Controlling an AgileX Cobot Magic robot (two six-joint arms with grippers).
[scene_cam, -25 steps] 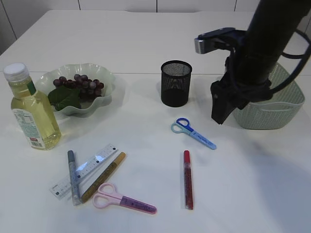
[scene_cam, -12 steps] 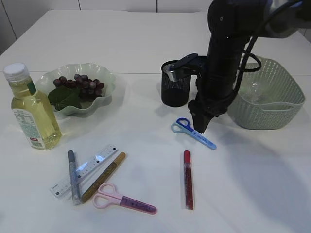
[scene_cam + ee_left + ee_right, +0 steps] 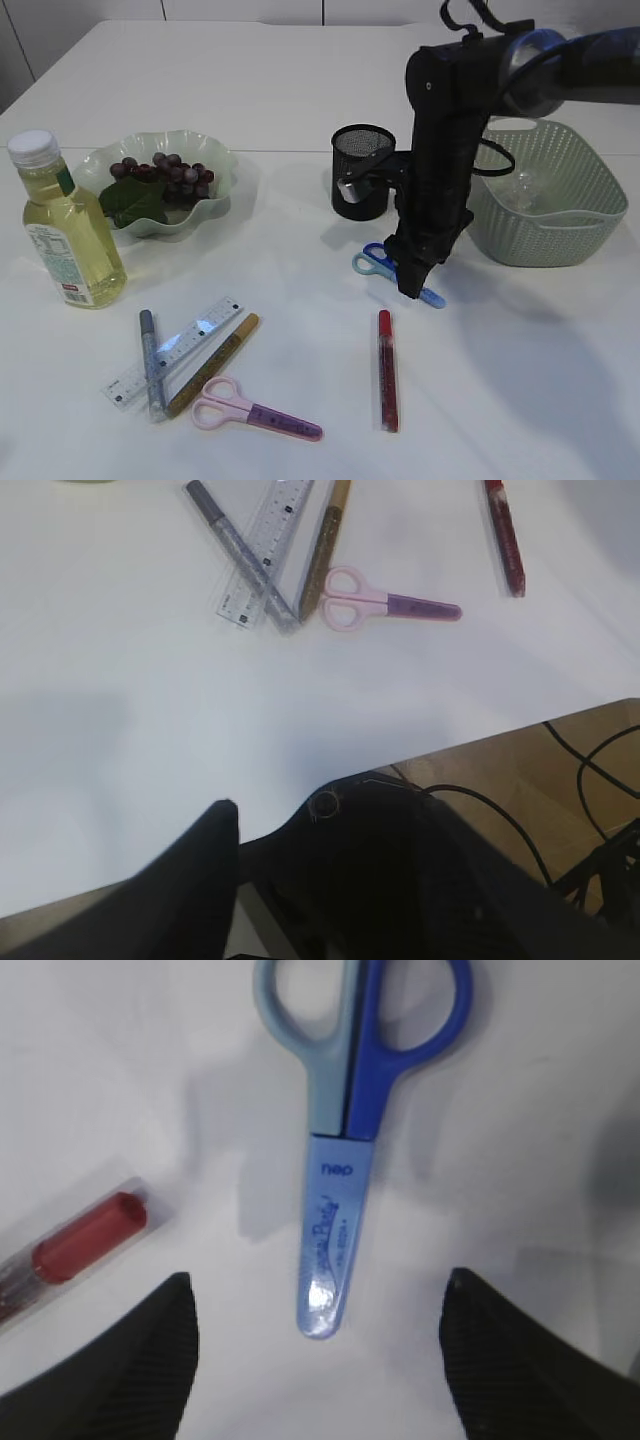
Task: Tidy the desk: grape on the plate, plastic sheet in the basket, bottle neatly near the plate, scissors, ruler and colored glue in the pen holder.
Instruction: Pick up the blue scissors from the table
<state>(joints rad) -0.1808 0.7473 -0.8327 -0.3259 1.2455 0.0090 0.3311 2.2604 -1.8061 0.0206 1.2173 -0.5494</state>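
With the right claw (image 3: 315, 1360) spread wide over the blue scissors (image 3: 345, 1150) mid-table, a skewed pinch could skid them away.

Dark grapes (image 3: 160, 172) lay on pale green wavy plate (image 3: 215, 200). Oil bottle (image 3: 62, 225) stood upright left of plate. Black mesh pen holder (image 3: 358, 160) upright; green basket (image 3: 560, 215) held crumpled clear plastic sheet (image 3: 520, 190). Blue scissors (image 3: 350, 1110), pink scissors (image 3: 255, 410), ruler (image 3: 180, 345), silver (image 3: 150, 365), gold (image 3: 212, 365), red glue (image 3: 386, 370) lay flat on desk.
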